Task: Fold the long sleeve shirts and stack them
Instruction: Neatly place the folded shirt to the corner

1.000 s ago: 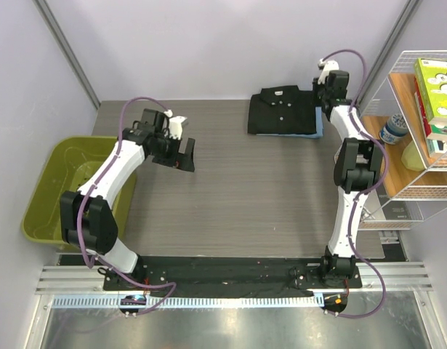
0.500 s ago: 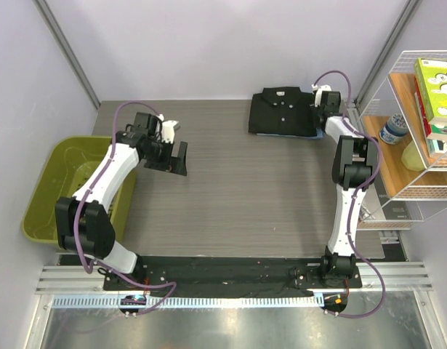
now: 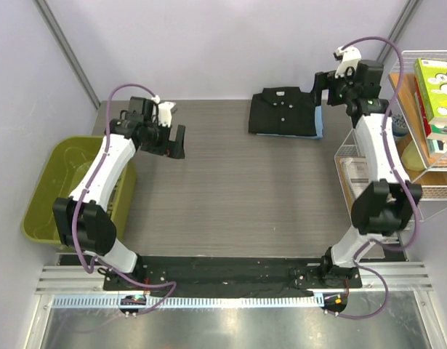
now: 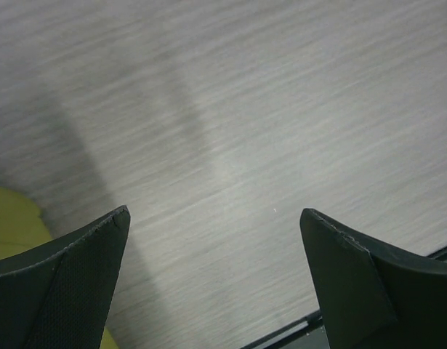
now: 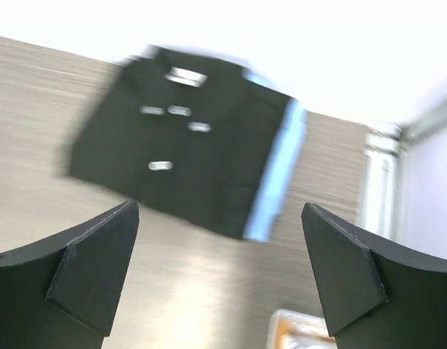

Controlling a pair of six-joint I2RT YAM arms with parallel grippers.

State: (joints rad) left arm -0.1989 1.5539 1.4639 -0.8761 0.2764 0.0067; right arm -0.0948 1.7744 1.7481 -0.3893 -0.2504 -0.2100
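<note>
A folded black shirt (image 3: 283, 111) lies at the back of the table on top of a folded light blue shirt (image 3: 320, 122), of which only the right edge shows. The right wrist view looks down on the same stack: black shirt (image 5: 185, 149), blue edge (image 5: 275, 174). My right gripper (image 3: 326, 85) hangs open in the air just right of the stack, touching nothing; its fingertips (image 5: 99, 254) stand wide apart. Over bare tabletop at the left, my left gripper (image 3: 176, 142) is open and empty, fingertips (image 4: 336, 251) far apart.
A green bin (image 3: 59, 185) stands at the table's left edge beside the left arm. At the right a wire shelf (image 3: 419, 123) holds a jar, a bottle and boxes, close behind the right arm. The back wall runs just behind the shirts.
My right gripper has opened, let go of the stack and risen up and to the right of it. The left gripper has drawn back slightly toward the far left.
</note>
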